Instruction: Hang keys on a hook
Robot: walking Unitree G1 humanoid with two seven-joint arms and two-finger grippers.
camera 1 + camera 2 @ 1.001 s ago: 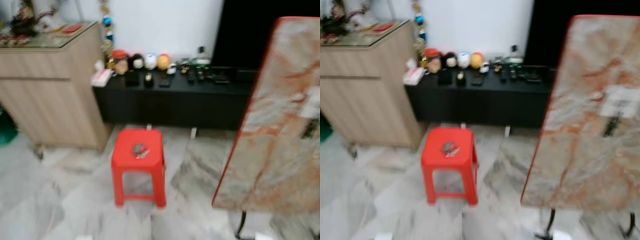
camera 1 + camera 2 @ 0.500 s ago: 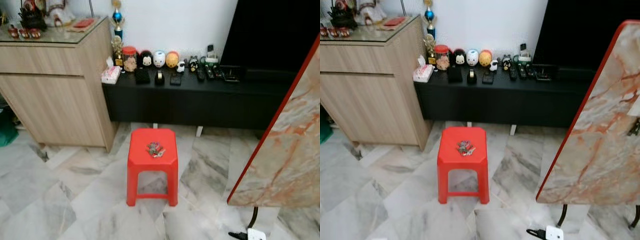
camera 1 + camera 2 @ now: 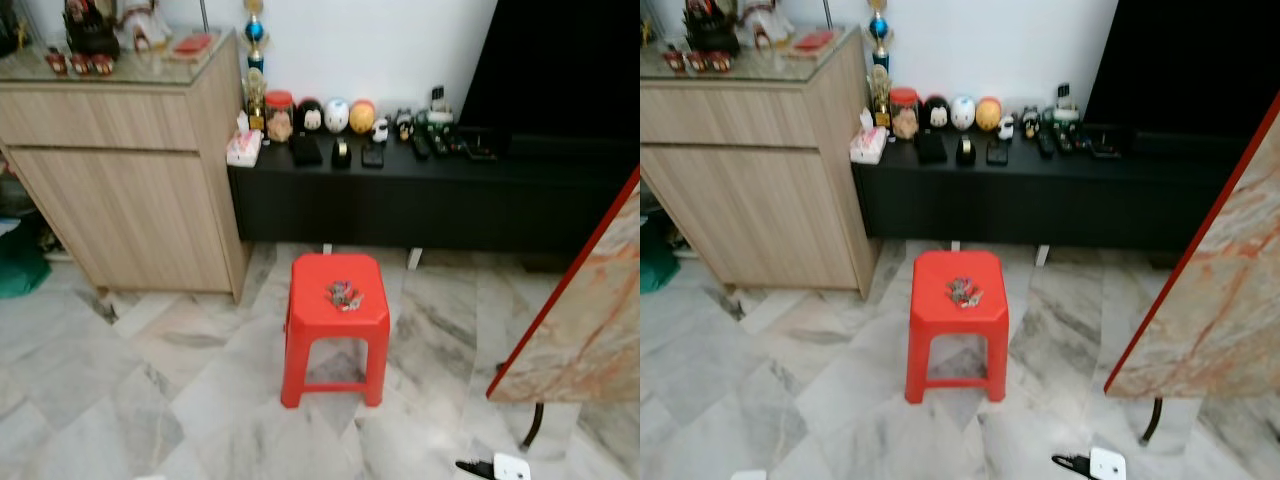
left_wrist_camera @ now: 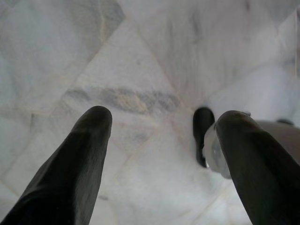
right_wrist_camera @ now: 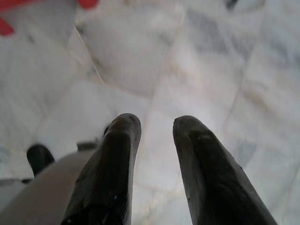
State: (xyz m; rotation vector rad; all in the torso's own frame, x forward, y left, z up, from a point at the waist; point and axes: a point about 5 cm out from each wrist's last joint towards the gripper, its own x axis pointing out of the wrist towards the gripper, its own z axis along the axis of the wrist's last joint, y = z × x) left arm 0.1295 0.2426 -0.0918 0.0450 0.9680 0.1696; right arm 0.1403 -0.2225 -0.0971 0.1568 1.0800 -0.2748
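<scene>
Keys (image 3: 342,294): a small bunch lying on top of a red stool (image 3: 336,325) that stands on the marble floor (image 3: 150,400), just in front of a long black counter (image 3: 430,190). Head views, both eyes: the whole scene has slid rightward across the picture since half a second ago and the blur of a second ago is gone, which reads as the camera turning and settling, not the things moving; the stool now sits nearer the middle, so the robot seems to be squaring up for the approach, with the pick-up not yet begun. No hook can be made out. Wooden cabinet (image 3: 130,170) to the left, with a red item and figurines on its glass top. On the black counter: a jar (image 3: 279,114) with something pale inside, contents not clear; a row of round character figures; a tissue pack (image 3: 243,148); remotes and small dark objects. Marble-patterned board (image 3: 590,310) with a red edge leaning at right; a white part of the robot's own right arm in view below it. Left wrist view: left gripper (image 4: 161,154) hanging over floor tiles, fingers spread wide, nothing between them. Right wrist view: right gripper (image 5: 157,140) also over the floor, fingers parted by a narrow gap, empty.
</scene>
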